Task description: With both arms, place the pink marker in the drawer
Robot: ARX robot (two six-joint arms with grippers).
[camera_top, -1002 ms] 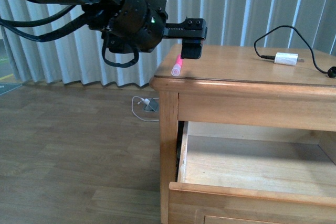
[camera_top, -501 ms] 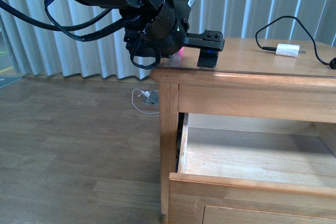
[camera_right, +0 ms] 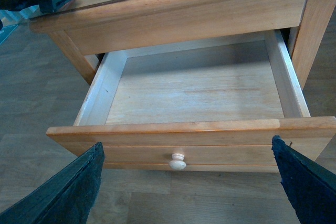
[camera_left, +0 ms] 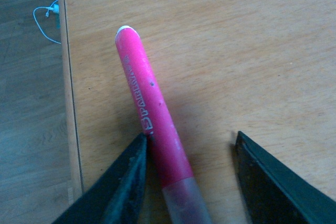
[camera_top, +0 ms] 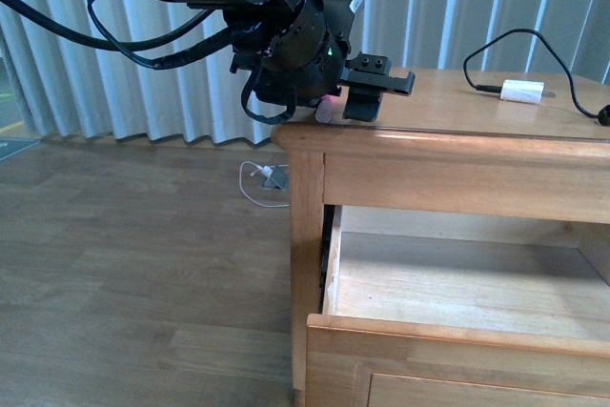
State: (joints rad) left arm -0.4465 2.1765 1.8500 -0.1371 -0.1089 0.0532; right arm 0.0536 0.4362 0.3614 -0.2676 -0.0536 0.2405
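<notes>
Claws first: left gripper [camera_left: 190,142] is spread, jaws either side of the pink marker [camera_left: 149,114], not clamped on it. One finger [camera_left: 128,182] touches the barrel, the other sits apart w/ bare wood between. Marker's lying flat on the tabletop [camera_left: 236,51], close to the edge by the front left corner. Its paler cap end is between the fingers and the bright pink body sticks out past the tips. Left arm [camera_top: 286,35] hangs over that corner, cables looping off it.

Right gripper [camera_right: 186,145] is also spread wide, gripping nothing, held in front of the drawer [camera_right: 189,127] w/ the knob [camera_right: 177,161] showing between its fingers. Drawer is pulled out, pale wood inside on show.

Farther out: white charger [camera_top: 521,92] + black cable [camera_top: 466,70] on the right side of the top, well apart from the marker. Wood floor [camera_top: 143,274] below w/ another small plug [camera_top: 272,188] and cord on it, pale curtains [camera_top: 114,92] behind.
</notes>
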